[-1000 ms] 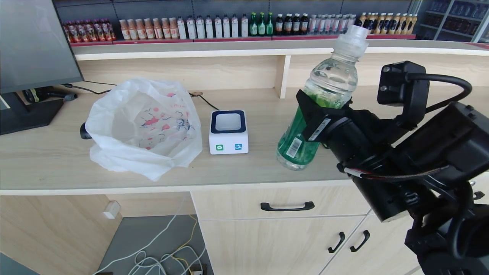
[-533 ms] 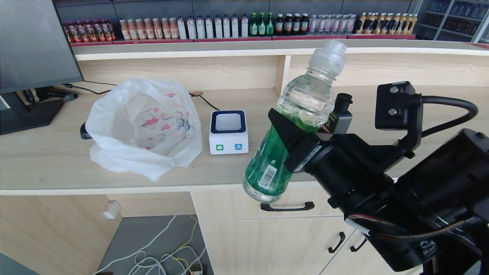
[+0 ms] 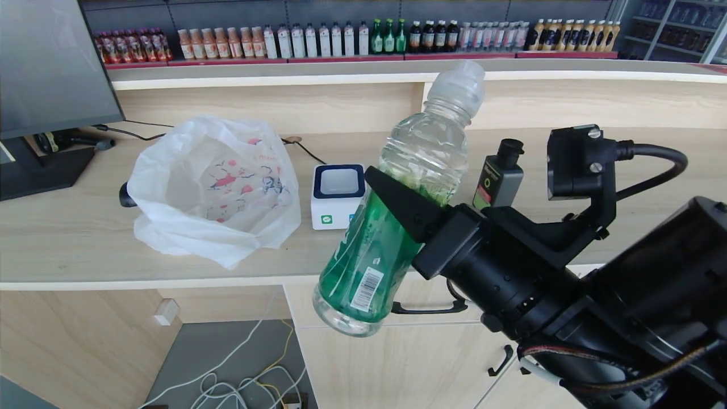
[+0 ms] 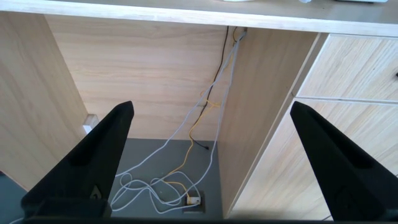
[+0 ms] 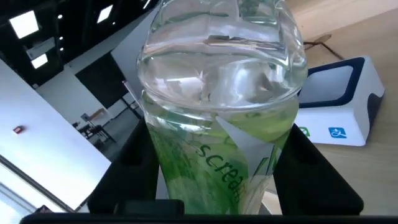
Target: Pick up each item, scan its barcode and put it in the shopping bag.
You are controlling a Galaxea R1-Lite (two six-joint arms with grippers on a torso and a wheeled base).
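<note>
My right pincer (image 3: pixel 404 205) clamps the clear, green-labelled plastic bottle (image 3: pixel 363 255) mid-body, tilted, aloft just right of the white box scanner (image 3: pixel 339 196). This grip leaves the barcode bare, likely for scanning. White plastic shopping bag (image 3: pixel 210 187) left of scanner, mouth open. My left pincer (image 4: pixel 211 109) wide, empty.

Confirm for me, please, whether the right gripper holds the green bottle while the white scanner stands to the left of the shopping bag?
Not quite: the right gripper holds the green bottle, but the white scanner stands to the right of the shopping bag, as the head view shows.
</note>
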